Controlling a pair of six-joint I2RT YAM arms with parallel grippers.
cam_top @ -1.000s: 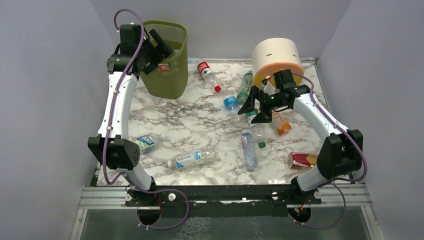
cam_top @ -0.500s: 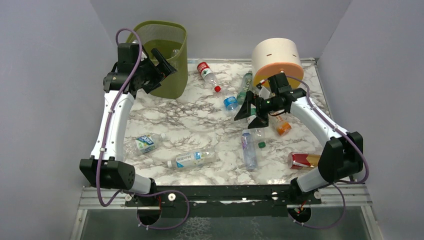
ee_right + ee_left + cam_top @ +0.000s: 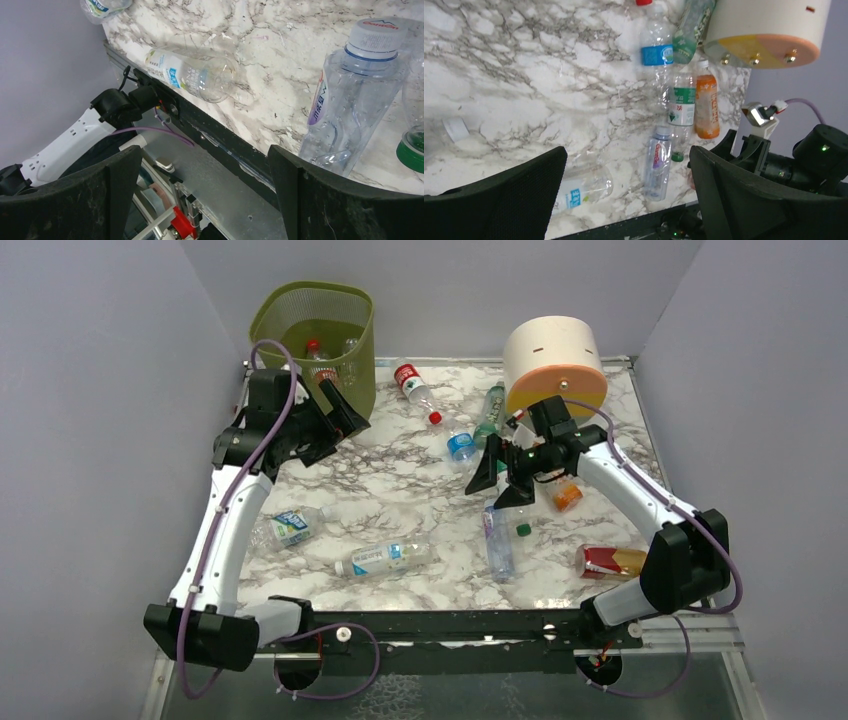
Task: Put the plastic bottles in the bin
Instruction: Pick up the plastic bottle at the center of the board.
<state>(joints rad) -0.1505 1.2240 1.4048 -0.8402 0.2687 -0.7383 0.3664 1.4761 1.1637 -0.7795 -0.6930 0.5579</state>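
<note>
Left end effector (image 3: 335, 422) is hanging just beside the bin (image 3: 362, 360), fingers spread wide, gripping nothing. Right end effector (image 3: 493, 480), equally spread, is hovering over plastic bottles (image 3: 497, 540) lying on the counter (image 3: 400, 480). I am seeing a red-capped bottle (image 3: 314, 348) sitting inside the bin.

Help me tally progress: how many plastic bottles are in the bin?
2 visible: a red-capped bottle near the middle of the olive-green mesh bin, and a clear bottle by its right wall. Others may be hidden lower down.
</note>
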